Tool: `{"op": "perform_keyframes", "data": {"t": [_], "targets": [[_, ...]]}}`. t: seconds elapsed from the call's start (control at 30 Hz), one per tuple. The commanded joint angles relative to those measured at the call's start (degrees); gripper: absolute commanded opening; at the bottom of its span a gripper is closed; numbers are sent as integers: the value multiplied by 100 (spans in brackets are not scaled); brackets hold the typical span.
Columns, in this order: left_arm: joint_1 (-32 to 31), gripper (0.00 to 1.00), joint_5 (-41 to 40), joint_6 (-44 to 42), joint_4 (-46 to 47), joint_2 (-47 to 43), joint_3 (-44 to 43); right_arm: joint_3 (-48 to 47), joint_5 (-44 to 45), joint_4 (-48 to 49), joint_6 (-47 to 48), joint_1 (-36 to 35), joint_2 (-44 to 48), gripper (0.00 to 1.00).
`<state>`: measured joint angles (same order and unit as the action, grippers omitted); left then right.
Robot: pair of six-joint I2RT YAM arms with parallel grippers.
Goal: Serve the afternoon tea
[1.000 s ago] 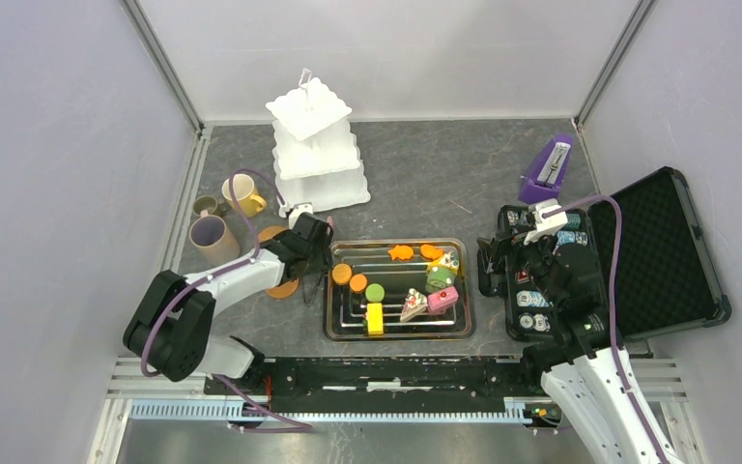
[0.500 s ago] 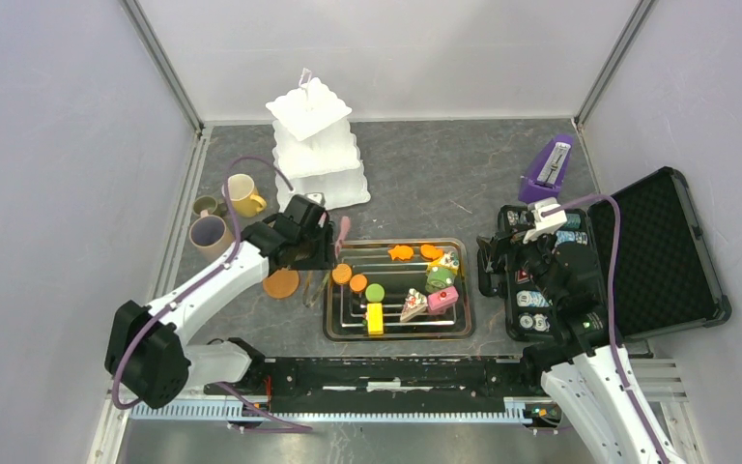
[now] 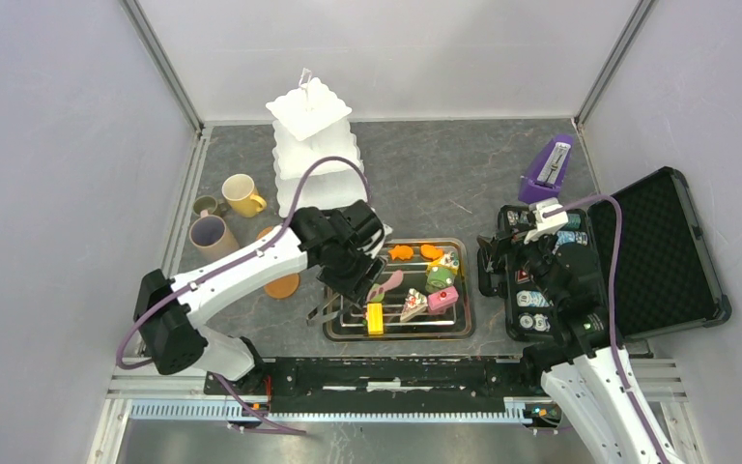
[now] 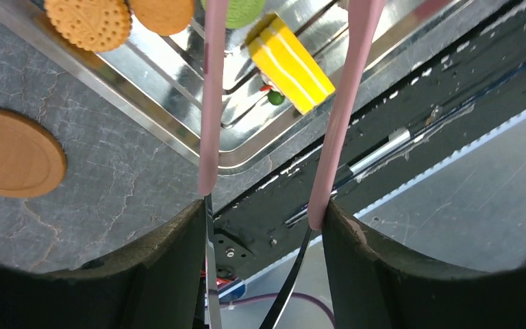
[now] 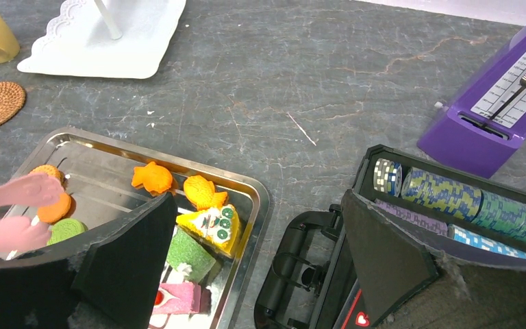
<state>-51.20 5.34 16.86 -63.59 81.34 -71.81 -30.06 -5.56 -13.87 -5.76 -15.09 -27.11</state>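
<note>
Top external, left end effector gripping pink tongs, moved over tray, right end effector wide

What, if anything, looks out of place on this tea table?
The purple metronome and the open black case of poker chips, at the right side, do not belong to a tea setting. Nothing looks spilled or broken.

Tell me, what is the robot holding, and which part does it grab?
The left end effector holds the pink tongs by their metal handle end. The right end effector holds nothing.
</note>
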Motion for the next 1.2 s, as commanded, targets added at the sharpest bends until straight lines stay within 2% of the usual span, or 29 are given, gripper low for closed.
{"op": "perform_keyframes", "data": {"t": [0.0,0.17,0.33,0.63,0.97,1.17], "targets": [[-467,66,-421,-473,-410,225,-491,66,64,80,-30,24,124,98],[-694,66,-490,-266,-350,548,-687,53,146,-20,-17,24,219,98],[-825,66,-149,191,-151,680,-697,5,192,-83,-11,24,252,98],[-1179,68,-147,797,278,846,-407,107,140,-5,-65,24,237,98],[-1423,67,-508,1019,531,1172,-273,124,138,-4,-70,24,263,98],[-1615,66,-1020,1106,556,1345,-226,132,167,-31,-52,18,274,98]]}}
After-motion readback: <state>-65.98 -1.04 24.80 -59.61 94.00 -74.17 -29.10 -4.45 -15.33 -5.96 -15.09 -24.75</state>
